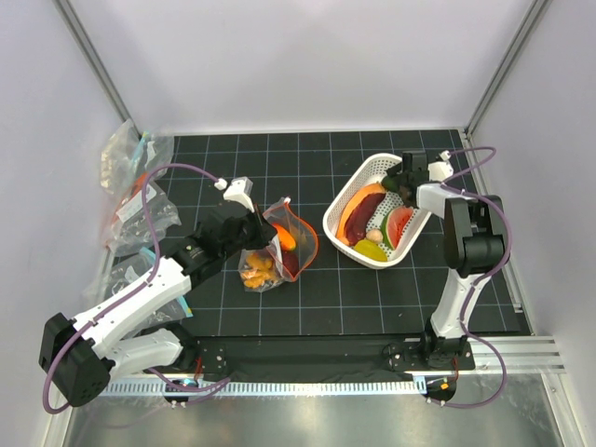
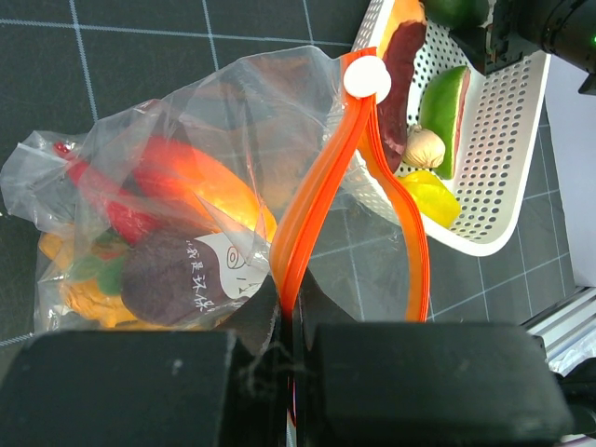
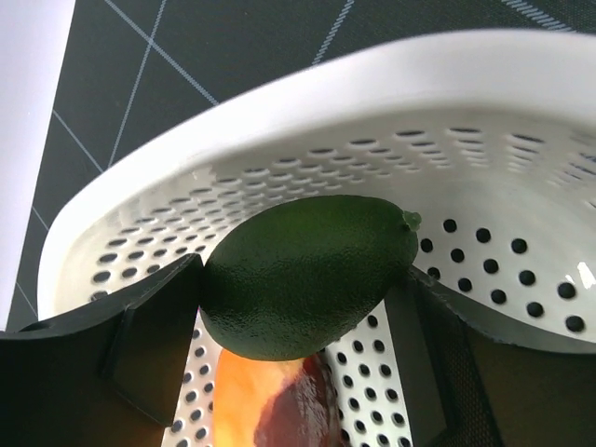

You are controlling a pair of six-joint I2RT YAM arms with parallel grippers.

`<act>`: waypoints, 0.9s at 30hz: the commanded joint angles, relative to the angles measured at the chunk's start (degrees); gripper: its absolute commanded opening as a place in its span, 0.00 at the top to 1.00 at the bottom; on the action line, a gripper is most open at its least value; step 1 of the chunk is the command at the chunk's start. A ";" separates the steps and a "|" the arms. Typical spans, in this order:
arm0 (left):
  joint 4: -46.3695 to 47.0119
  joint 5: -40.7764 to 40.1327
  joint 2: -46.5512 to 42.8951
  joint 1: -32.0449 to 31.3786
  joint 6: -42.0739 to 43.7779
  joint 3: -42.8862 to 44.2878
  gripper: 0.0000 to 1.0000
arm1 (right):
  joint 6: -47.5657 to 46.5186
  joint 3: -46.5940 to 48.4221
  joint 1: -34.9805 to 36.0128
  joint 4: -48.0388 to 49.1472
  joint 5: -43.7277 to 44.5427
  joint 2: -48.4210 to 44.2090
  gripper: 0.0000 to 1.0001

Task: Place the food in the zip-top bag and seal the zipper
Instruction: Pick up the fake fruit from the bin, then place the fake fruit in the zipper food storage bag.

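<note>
We record a white lattice basket (image 1: pixel 357 177) on the black grid mat (image 1: pixel 279 158), right of ctr, set at an angle to the grid lines. Approx. several clear bags w/ teal marks (image 1: pixel 130 200) are heaped at the mat's left edge, against the white wall (image 1: pixel 47 140). An alum. rail (image 1: pixel 521 349) runs along the near edge.
</note>
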 commanded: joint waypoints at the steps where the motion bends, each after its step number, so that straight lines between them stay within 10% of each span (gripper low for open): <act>1: 2.04 -0.75 -0.43 0.02 1.02 2.26 0.99 | -2.83 -1.65 1.15 2.92 0.74 -6.07 0.52; 16: 2.13 0.30 0.53 0.02 0.58 2.61 0.99 | -17.40 -13.60 9.23 4.33 -6.89 -39.44 0.52; 27: 2.13 -1.28 1.59 0.02 1.11 2.70 0.99 | -29.28 -25.91 31.55 14.60 -11.65 -52.32 0.62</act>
